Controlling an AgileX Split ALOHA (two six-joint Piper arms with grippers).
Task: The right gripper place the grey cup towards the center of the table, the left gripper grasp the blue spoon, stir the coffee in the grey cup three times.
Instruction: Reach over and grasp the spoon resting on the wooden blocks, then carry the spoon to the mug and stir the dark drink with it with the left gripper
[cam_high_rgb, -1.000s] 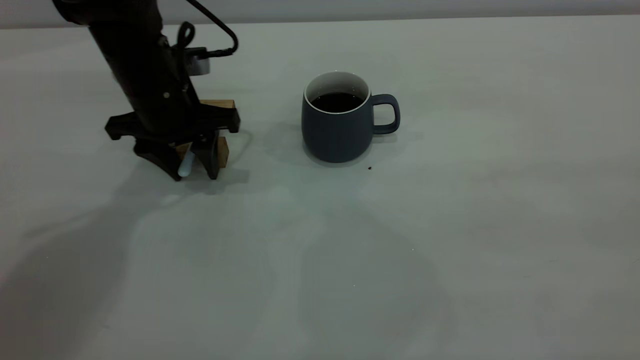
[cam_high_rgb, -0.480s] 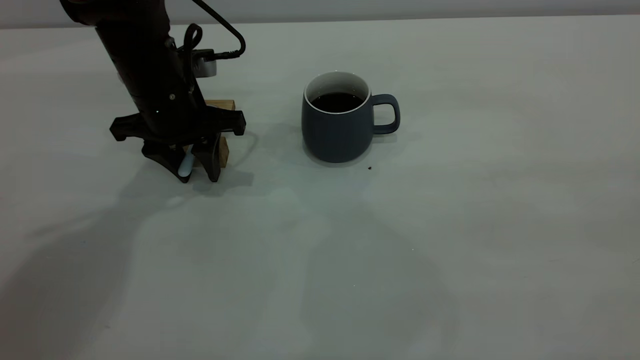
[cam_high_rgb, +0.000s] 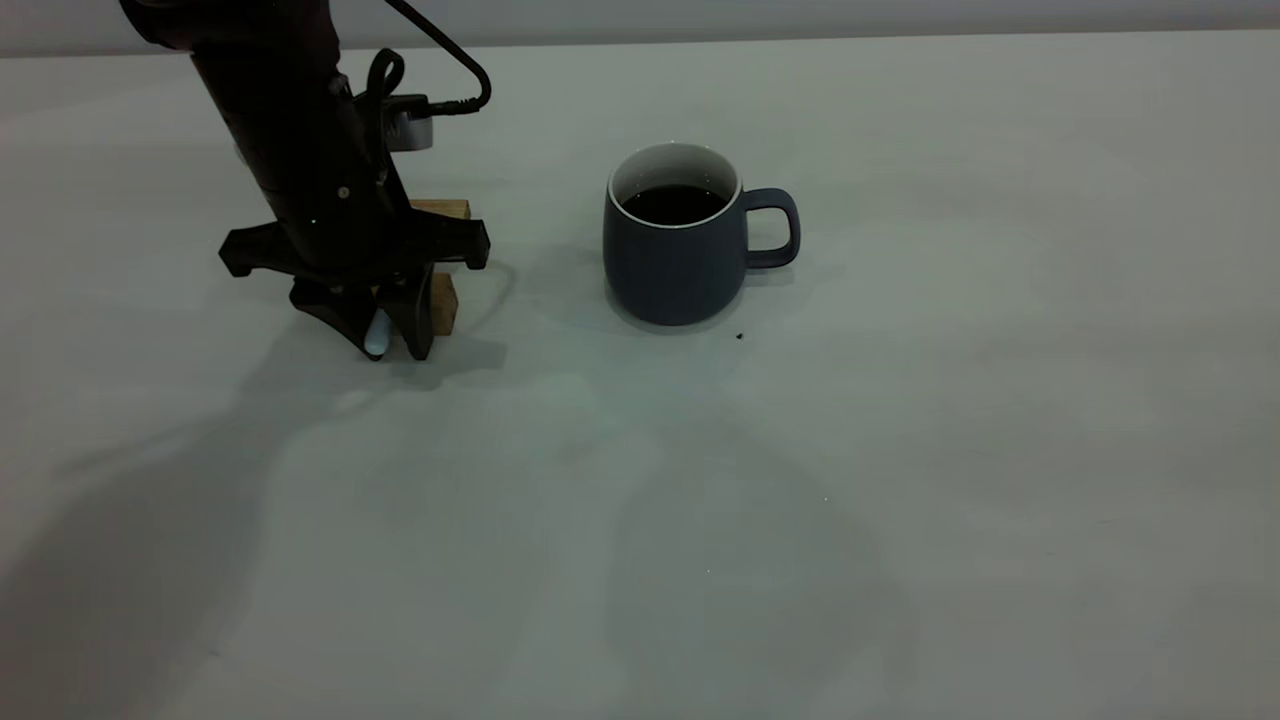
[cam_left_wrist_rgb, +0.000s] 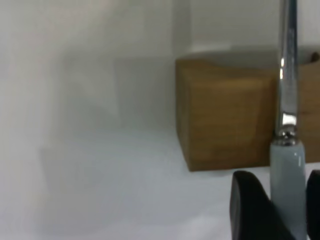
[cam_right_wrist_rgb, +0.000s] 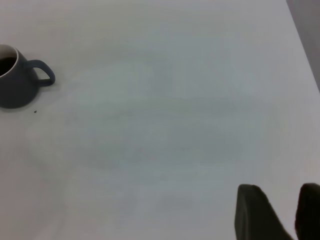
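Observation:
My left gripper (cam_high_rgb: 388, 343) points down at the table's (cam_high_rgb: 900, 450) left and is closing on the pale handle of the blue spoon (cam_high_rgb: 376, 335). In the left wrist view the handle (cam_left_wrist_rgb: 287, 190) sits loose between the dark fingertips, and the metal neck (cam_left_wrist_rgb: 288, 75) runs on over a wooden block (cam_left_wrist_rgb: 225, 115). The grey cup (cam_high_rgb: 670, 265) stands upright near the middle, its handle to the right, with dark coffee (cam_high_rgb: 673, 203) inside. It is well apart from the spoon. The right wrist view shows my right gripper (cam_right_wrist_rgb: 280, 212) open and empty, far from the cup (cam_right_wrist_rgb: 17, 85).
Two small wooden blocks (cam_high_rgb: 442, 300) lie right behind the left gripper, one behind the other (cam_high_rgb: 440, 208). A tiny dark speck (cam_high_rgb: 739, 336) marks the table just in front of the cup. Wide bare table spreads to the front and right.
The left gripper's fingers drew together around the spoon handle. The cup has not moved.

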